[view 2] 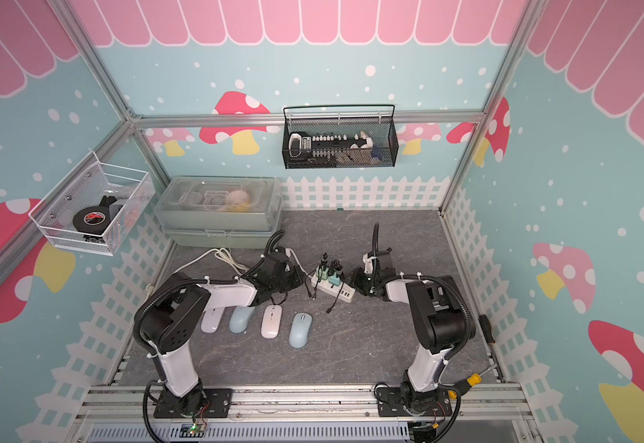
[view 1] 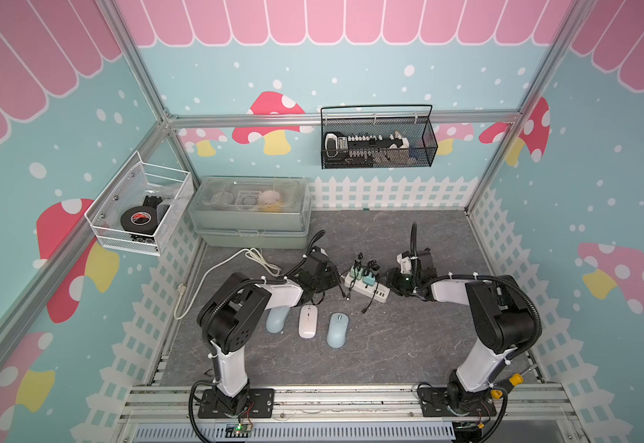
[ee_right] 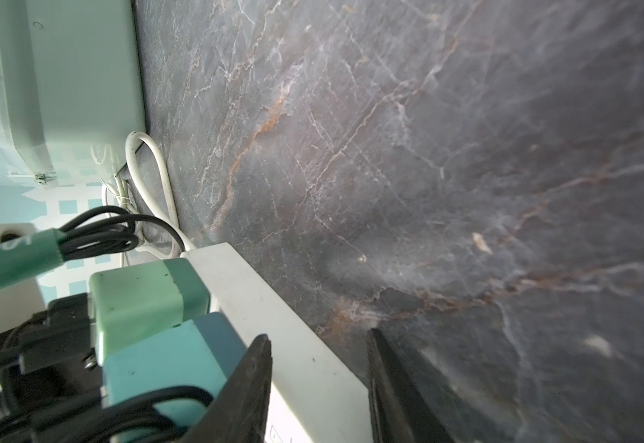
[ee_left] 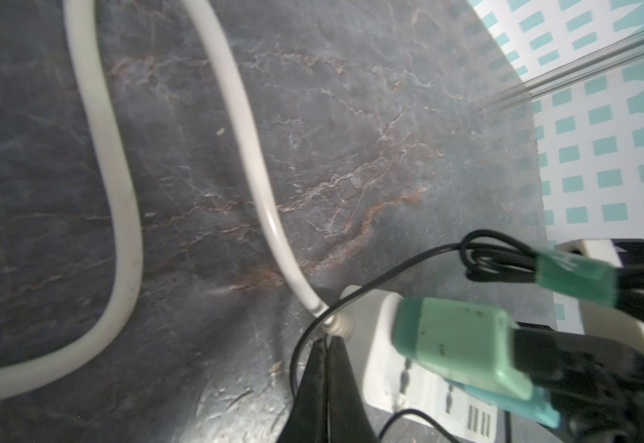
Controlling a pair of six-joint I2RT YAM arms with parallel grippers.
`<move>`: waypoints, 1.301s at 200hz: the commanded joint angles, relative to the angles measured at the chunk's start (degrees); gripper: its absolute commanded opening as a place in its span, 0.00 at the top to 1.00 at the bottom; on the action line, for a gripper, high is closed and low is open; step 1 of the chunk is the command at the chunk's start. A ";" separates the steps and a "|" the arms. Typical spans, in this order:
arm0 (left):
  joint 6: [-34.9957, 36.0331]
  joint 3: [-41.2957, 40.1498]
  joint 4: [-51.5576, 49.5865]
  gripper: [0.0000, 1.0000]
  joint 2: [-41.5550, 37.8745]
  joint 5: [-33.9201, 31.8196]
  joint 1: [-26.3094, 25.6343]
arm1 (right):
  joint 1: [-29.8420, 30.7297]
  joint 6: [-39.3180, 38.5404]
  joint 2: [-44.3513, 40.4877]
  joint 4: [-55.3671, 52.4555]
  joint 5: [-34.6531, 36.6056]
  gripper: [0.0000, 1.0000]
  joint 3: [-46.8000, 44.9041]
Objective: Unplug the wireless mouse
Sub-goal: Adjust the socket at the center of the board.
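Wireless mice (view 2: 271, 321), four, smooth oval plastic: two white, two pale blue, rowed toward the bench's left edge. White rectangular power strip (view 1: 378, 293), one, bench centre, carrying two boxy adapters (ee_right: 140, 303), mint and teal. Left gripper (ee_left: 326, 343) pinched closed beside it; right gripper (ee_right: 318, 356) part-spread astride its edge.

Left fingers (ee_left: 314, 387) pressed together; right fingers (ee_right: 253, 383) apart.

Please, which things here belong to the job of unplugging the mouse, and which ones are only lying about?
For the job: wireless mice, power strip, plugged-in chargers, left tool, right tool.

Lying about: storage box, black mesh basket, tape roll in the white basket, screwdriver.
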 commanded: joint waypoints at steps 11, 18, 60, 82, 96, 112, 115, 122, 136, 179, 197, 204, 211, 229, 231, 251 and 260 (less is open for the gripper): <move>-2.83 -0.26 0.91 1.00 2.35 -0.20 0.70 | 0.03 0.39 -0.51 0.82 -1.11 0.59 -1.87; -3.02 -0.36 1.22 1.00 2.43 -0.18 0.65 | 0.03 0.39 -0.50 0.89 -1.18 0.59 -2.12; -1.59 4.54 0.39 1.00 6.22 2.38 0.80 | 0.18 1.00 -1.03 2.01 -2.47 0.60 -4.30; -0.76 8.80 -1.37 1.00 8.82 3.35 1.04 | 0.17 1.09 -2.26 2.27 -2.58 0.60 -6.15; -0.22 11.52 -2.41 1.00 10.55 4.33 1.08 | 0.13 1.13 -3.19 2.29 -2.48 0.60 -7.09; 0.31 14.42 -3.25 1.00 12.40 5.68 1.07 | 0.21 1.31 -3.92 2.29 -2.50 0.60 -7.91; 0.32 14.95 -3.33 1.00 12.80 5.93 1.13 | 0.21 1.35 -4.03 2.29 -2.50 0.60 -8.04; 0.32 15.97 -3.40 1.00 13.53 6.39 1.20 | 0.29 1.49 -4.31 2.35 -2.50 0.60 -8.32; 0.38 18.20 -3.43 1.00 15.00 7.57 1.32 | 0.46 1.68 -4.68 2.56 -2.25 0.60 -8.80; 0.41 24.20 -3.47 1.00 18.49 10.83 1.33 | 1.33 2.32 -5.30 2.98 -2.48 0.60 -9.17; 0.73 25.84 -4.10 1.00 19.18 11.36 1.37 | 2.05 2.71 -5.64 3.17 -2.41 0.60 -9.29; 0.89 26.21 -4.26 1.00 19.30 11.51 1.35 | 2.35 2.91 -5.79 3.31 -2.34 0.60 -9.48; 1.01 26.44 -4.32 1.00 19.39 11.63 1.34 | 2.74 3.10 -6.01 3.43 -2.24 0.60 -9.59; 1.50 26.83 -4.57 1.00 19.47 12.05 1.41 | 3.74 3.64 -6.30 4.00 -1.95 0.60 -9.92; 1.52 26.85 -4.54 1.00 19.48 12.09 1.42 | 3.79 3.70 -6.30 4.02 -1.96 0.60 -10.01; 2.10 27.08 -4.61 0.99 19.27 12.95 1.46 | 4.16 3.91 -6.39 4.14 -1.31 0.60 -10.31; 2.53 27.06 -4.66 0.99 18.77 13.18 1.51 | 4.16 3.98 -6.40 4.05 -0.94 0.59 -10.38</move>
